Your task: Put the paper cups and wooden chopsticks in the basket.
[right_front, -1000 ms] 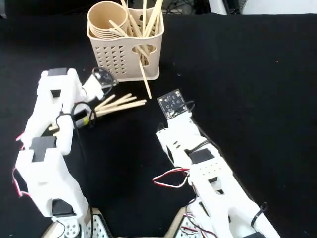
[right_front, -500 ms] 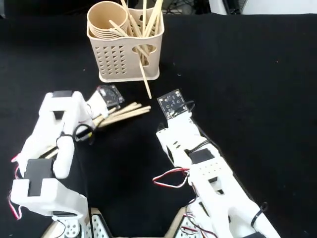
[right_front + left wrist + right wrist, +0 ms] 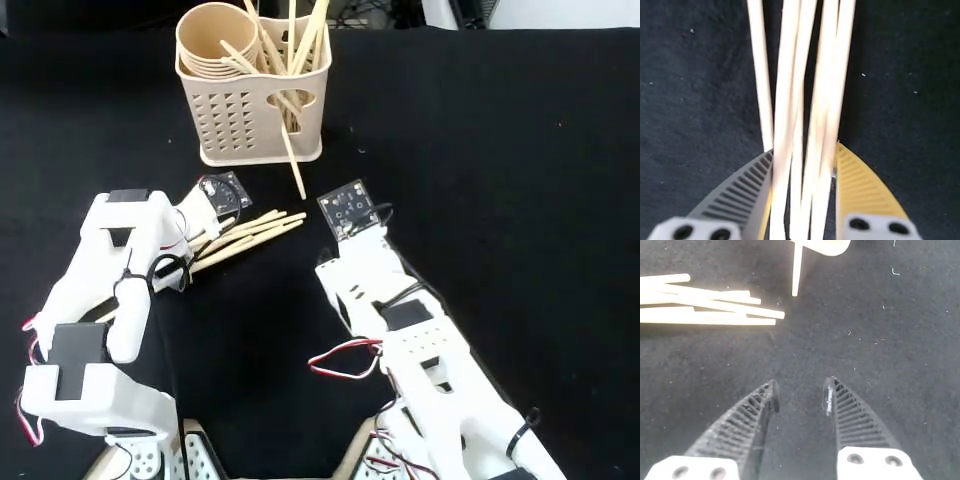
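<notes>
A bundle of wooden chopsticks (image 3: 250, 230) lies low over the black table, and my left gripper (image 3: 802, 155) is part open around the bundle (image 3: 805, 100) near one end. The beige basket (image 3: 250, 130) stands at the back with stacked paper cups (image 3: 212, 40) in one compartment and several chopsticks (image 3: 295, 40) in the other. One chopstick (image 3: 293, 165) pokes out through a basket hole down to the table. My right gripper (image 3: 800, 390) is open just above the cloth, empty, with the bundle's tips (image 3: 740, 310) ahead of it and to one side.
The right arm (image 3: 390, 320) stretches from the front edge toward the table's middle, close beside the bundle's free end. The left arm (image 3: 110, 290) stands at the front left. Black cloth (image 3: 500, 180) lies bare to the right of the basket.
The left arm has pulled back from the basket toward the front, carrying the chopstick bundle slightly right and nearer the right arm. The right arm has stayed still.
</notes>
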`<state>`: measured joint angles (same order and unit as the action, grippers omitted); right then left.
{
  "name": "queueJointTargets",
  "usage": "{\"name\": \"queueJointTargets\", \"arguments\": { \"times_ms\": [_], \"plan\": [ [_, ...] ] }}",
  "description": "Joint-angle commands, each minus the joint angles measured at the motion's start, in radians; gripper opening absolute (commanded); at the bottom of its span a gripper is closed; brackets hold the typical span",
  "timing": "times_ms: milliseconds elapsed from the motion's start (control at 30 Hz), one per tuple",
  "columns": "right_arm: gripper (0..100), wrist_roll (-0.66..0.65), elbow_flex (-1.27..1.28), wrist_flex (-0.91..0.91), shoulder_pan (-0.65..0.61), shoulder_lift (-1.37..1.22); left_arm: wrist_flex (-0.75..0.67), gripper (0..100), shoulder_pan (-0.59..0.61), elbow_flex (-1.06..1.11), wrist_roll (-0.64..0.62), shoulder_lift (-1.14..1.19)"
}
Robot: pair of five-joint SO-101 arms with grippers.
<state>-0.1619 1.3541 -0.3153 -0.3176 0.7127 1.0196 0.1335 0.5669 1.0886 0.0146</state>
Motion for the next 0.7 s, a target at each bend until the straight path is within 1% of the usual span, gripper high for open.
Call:
{"name": "queueJointTargets", "arguments": {
  "times_ms": [0, 67, 167, 267, 433, 533, 600, 667],
  "plan": [
    [16.3, 0.008, -0.005, 0.014, -0.012, 0.022, 0.049, 18, -0.053, -0.021, 0.009, -0.034],
    [16.3, 0.008, -0.005, 0.014, -0.012, 0.022, 0.040, 18, -0.062, -0.018, 0.005, -0.034],
    [16.3, 0.008, -0.005, 0.014, -0.012, 0.022, -0.015, 18, -0.061, -0.010, 0.003, -0.032],
    [16.3, 0.008, -0.005, 0.014, -0.012, 0.022, -0.031, 18, -0.061, -0.002, 0.003, -0.015],
    [16.3, 0.008, -0.005, 0.014, -0.012, 0.022, -0.066, 18, -0.059, -0.013, 0.003, 0.086],
    [16.3, 0.008, -0.005, 0.014, -0.012, 0.022, -0.061, 18, -0.059, -0.033, 0.003, 0.137],
    [16.3, 0.008, -0.005, 0.014, -0.012, 0.022, -0.040, 14, -0.058, -0.050, 0.003, 0.140],
    [16.3, 0.008, -0.005, 0.014, -0.012, 0.022, -0.026, 5, -0.058, -0.059, 0.002, 0.138]
  ]
}}
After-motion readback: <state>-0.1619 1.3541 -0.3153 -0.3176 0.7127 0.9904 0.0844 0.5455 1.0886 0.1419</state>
